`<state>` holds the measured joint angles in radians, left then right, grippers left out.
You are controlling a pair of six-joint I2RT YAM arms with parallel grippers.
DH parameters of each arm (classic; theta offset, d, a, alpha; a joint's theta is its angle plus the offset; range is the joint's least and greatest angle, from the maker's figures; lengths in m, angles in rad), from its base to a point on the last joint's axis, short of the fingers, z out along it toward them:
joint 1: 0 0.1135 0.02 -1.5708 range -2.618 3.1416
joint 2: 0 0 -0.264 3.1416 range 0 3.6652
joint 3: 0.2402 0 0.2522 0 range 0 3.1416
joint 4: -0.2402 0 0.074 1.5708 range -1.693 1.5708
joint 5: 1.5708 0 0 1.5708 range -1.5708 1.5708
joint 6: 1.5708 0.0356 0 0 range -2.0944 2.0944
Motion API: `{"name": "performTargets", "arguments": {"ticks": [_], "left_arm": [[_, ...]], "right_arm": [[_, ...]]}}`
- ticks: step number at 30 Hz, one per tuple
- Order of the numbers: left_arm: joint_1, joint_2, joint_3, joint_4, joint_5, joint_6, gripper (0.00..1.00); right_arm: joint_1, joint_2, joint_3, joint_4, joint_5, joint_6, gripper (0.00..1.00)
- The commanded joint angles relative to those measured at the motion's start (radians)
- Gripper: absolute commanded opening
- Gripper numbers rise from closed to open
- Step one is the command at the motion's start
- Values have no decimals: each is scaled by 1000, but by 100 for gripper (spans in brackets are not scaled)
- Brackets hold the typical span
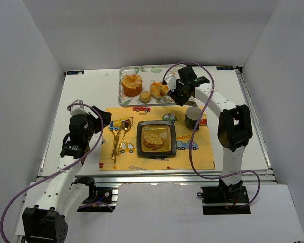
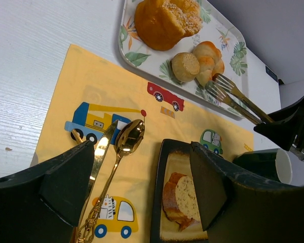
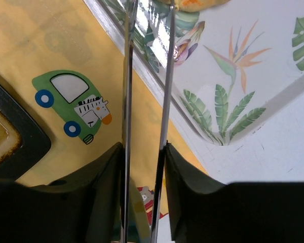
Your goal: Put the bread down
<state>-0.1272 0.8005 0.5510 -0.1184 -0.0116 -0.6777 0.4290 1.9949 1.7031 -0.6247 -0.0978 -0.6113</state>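
Note:
A bread slice (image 1: pixel 153 137) lies on the black square plate (image 1: pixel 140 136); it also shows in the left wrist view (image 2: pixel 185 200). A floral tray (image 1: pixel 126 71) holds a big brioche (image 1: pixel 131 84), a small bun (image 1: pixel 145 96) and a croissant (image 1: pixel 159 89). My right gripper (image 1: pixel 178 93) is shut on metal tongs (image 3: pixel 126 76), whose forked tips (image 2: pixel 220 86) reach the croissant (image 2: pixel 209 58). My left gripper (image 1: pixel 104 121) is open and empty above the placemat's left part, its fingers (image 2: pixel 66 177) either side of the plate's left edge in its own view.
A yellow placemat (image 1: pixel 202 157) with cars lies under the plate. A gold spoon (image 2: pixel 122 152) and knife (image 1: pixel 115 147) lie left of the plate. A dark green cup (image 1: pixel 193 117) stands right of the plate, under the right arm. White walls enclose the table.

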Motion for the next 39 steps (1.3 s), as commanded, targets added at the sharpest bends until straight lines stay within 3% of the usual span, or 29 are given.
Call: {"name": "performTargets", "arguments": {"ticks": [1, 2, 8, 12, 20, 27, 33, 39], "left_arm": [[3, -21, -3, 13, 10, 3, 85], [3, -24, -3, 13, 10, 3, 85], [5, -38, -11, 13, 10, -2, 85], [3, -41, -6, 13, 10, 0, 85], [3, -44, -3, 10, 10, 3, 85], [4, -49, 0, 8, 10, 3, 85], [3, -53, 6, -3, 10, 10, 85], [4, -50, -3, 13, 10, 9, 85]], "right_arm": [[8, 8, 9, 39, 9, -30, 41], [8, 8, 6, 37, 10, -33, 32], [5, -25, -14, 42, -3, -35, 9], [-6, -77, -14, 56, -31, -8, 0], [-30, -180, -46, 77, -91, 28, 0], [-32, -315, -178, 86, -184, 21, 0], [-29, -522, -384, 48, -333, -24, 0], [-15, -752, -597, 7, -387, -114, 0]]}}
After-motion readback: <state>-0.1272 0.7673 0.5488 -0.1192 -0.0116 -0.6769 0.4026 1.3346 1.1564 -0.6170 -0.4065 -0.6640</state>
